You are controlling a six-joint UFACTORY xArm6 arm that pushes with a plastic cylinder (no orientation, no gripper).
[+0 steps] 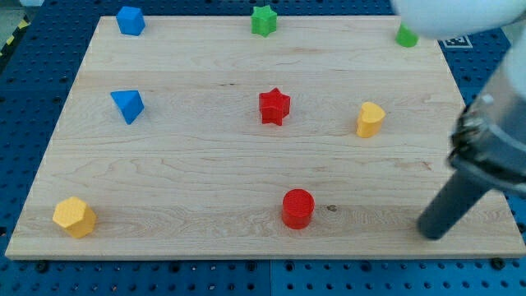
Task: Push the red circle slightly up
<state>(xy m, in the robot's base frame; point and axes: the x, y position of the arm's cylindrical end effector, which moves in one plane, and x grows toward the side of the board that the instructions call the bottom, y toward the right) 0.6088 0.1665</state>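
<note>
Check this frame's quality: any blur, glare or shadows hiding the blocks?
Camera view: lighting even, no glare on the board; red circle and red star sharp with faint shadows; my tip and the arm above are blurred; a green block is partly hidden behind the arm.

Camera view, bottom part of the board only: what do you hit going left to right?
Yellow hexagon block → red circle → my tip. The tip sits well to the view's right of the red circle, not touching it, near the board's right edge.
</note>
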